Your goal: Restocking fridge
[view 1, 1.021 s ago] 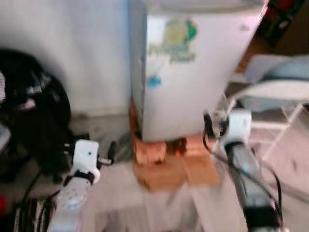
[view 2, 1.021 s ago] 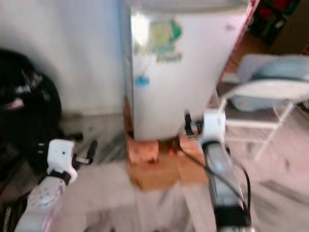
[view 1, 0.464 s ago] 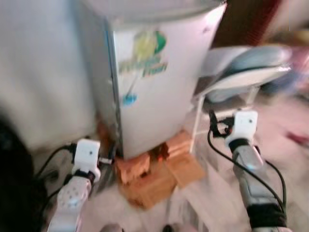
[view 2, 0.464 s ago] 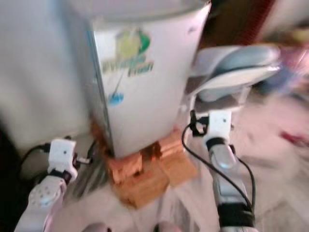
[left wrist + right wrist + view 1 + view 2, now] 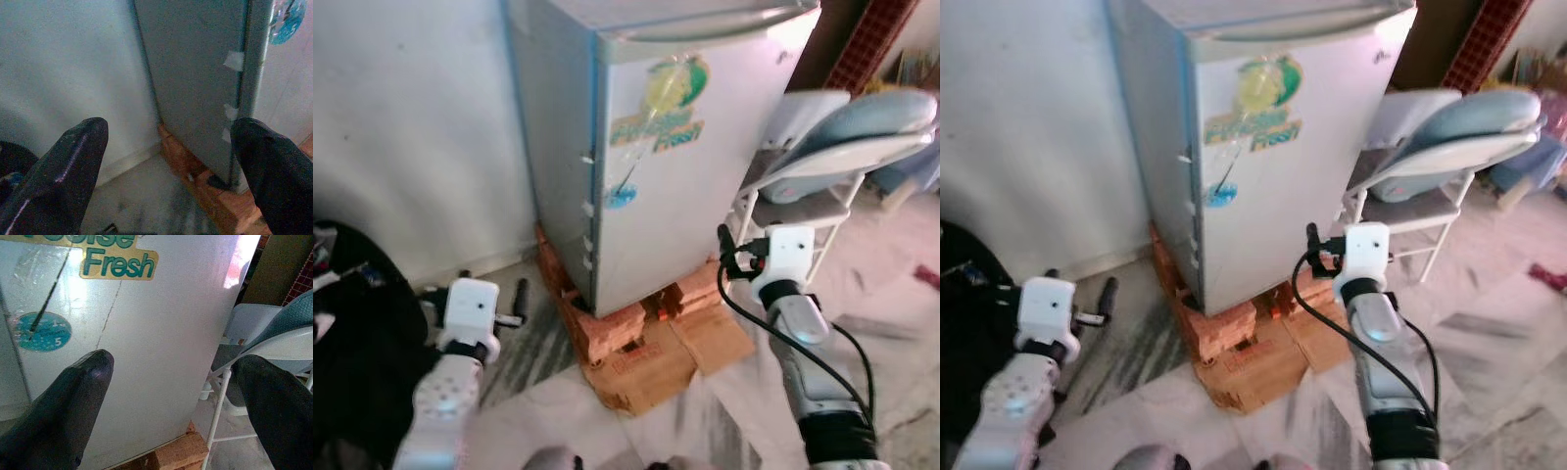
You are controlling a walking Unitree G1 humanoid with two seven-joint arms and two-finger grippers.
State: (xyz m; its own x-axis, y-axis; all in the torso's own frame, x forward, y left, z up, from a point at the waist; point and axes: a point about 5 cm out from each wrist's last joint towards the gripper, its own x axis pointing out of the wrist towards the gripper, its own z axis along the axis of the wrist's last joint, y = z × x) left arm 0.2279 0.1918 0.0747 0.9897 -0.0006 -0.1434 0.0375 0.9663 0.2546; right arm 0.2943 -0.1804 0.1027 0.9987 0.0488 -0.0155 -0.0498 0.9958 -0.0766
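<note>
A small silver-white fridge (image 5: 685, 186) stands with its door shut, raised on red bricks (image 5: 607, 331). A green and yellow "Fresh" sticker (image 5: 658, 125) is on the door. My left gripper (image 5: 168, 128) is open and empty, low by the fridge's left side wall and apart from it. My right gripper (image 5: 174, 360) is open and empty too. It hovers in front of the door's lower right part, not touching it. Its black fingers (image 5: 725, 241) point at the door.
A white folding chair (image 5: 803, 186) with a pale blue cushion (image 5: 867, 116) stands close against the fridge's right side. A black heap (image 5: 352, 333) lies on the floor at my left. A flat brown board (image 5: 710, 338) lies before the bricks. A white wall (image 5: 411, 127) is behind.
The whole picture has swung and sharpened, so the camera has moved. The fridge's left side now shows more. Both arms have moved a little with fingers apart.
</note>
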